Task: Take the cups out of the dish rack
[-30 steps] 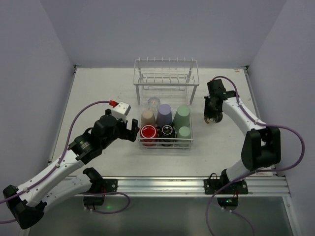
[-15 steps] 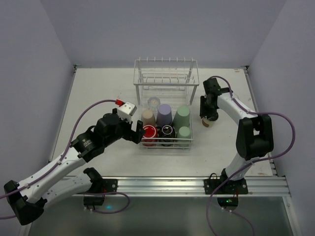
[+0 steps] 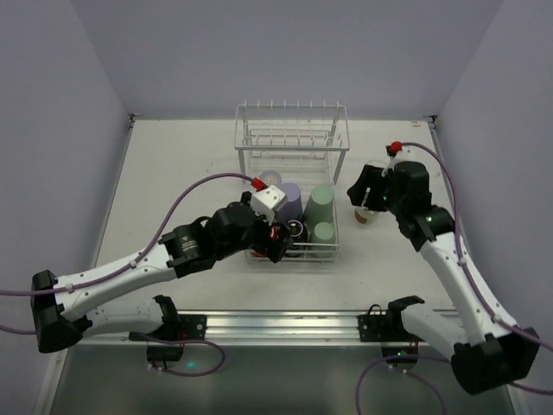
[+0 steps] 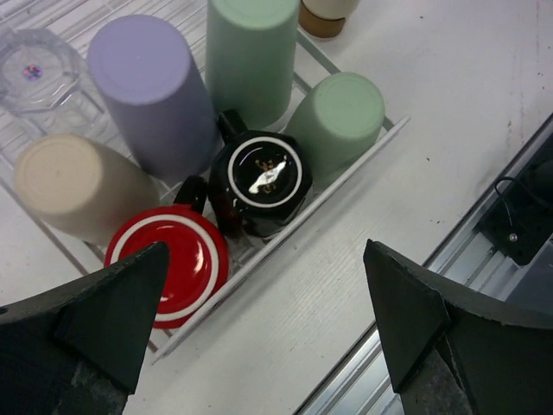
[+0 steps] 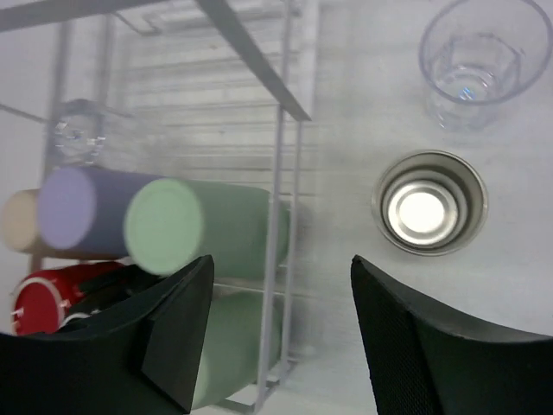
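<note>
My left gripper (image 4: 263, 259) hangs wide open over the red cup (image 4: 166, 264) and black cup (image 4: 261, 177), room to straddle either; right gripper (image 5: 276, 268) open too, empty

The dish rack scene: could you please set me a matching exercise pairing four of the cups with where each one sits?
Cups:
1. red cup
2. lavender cup
3. black cup
4. metal cup

Places:
A. on the table, outside the dish rack
B. between the tan cup and the tall green cup
C. at the rack's near left corner
D. between the red cup and the short green cup

Pairs: 1-C, 2-B, 3-D, 4-A
</note>
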